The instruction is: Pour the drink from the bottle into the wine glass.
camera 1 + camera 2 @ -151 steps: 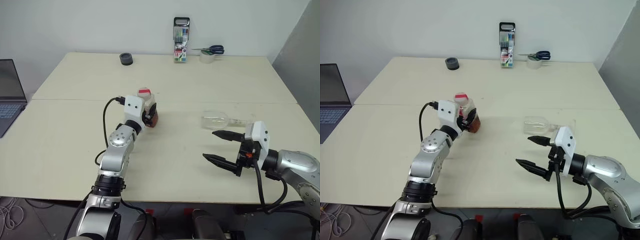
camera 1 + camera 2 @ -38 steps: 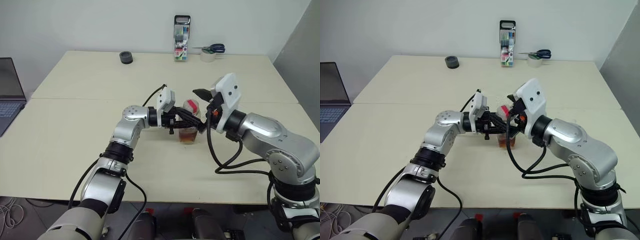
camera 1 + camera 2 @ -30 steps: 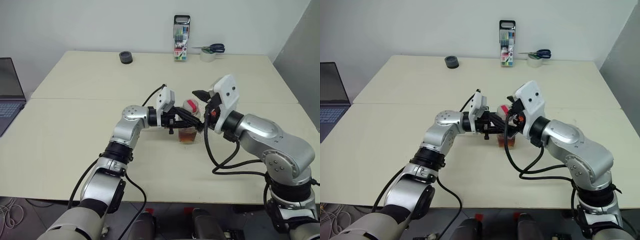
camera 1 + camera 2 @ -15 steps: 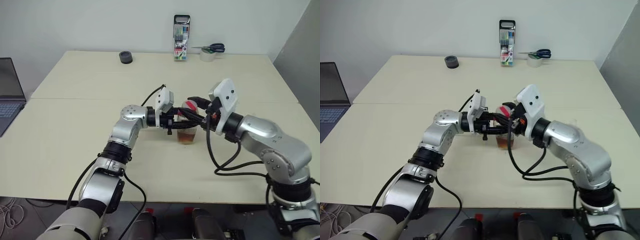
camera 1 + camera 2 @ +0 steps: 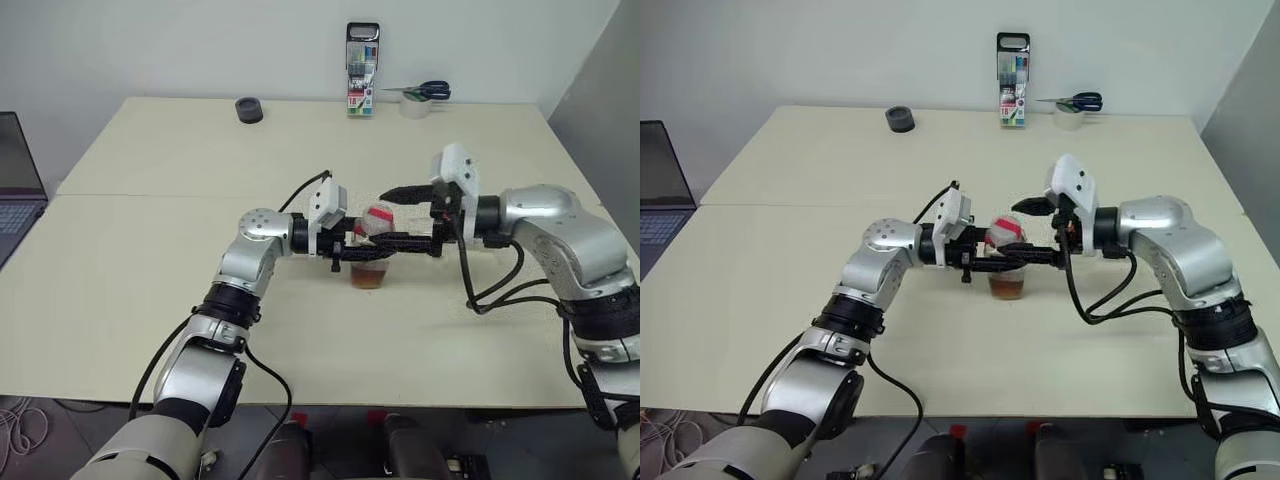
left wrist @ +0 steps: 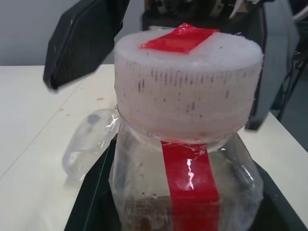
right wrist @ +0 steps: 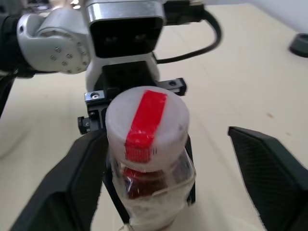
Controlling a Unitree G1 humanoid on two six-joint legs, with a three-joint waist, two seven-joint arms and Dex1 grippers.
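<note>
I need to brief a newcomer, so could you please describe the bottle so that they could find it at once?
Look to the middle of the cream table, where both grippers meet. The bottle stands there, clamped by the left gripper: clear plastic, tea-coloured drink at the bottom, white cap with a red strip.

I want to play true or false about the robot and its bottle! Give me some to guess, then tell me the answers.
1. The left gripper is shut on the bottle. True.
2. The right gripper is squeezing the cap. False: its fingers stand open, one on each side of the cap.
3. The bottle lies on its side. False: it is upright.
4. The cap is still on the bottle. True.
5. Scissors rest on a tape roll at the far edge of the table. True.
</note>
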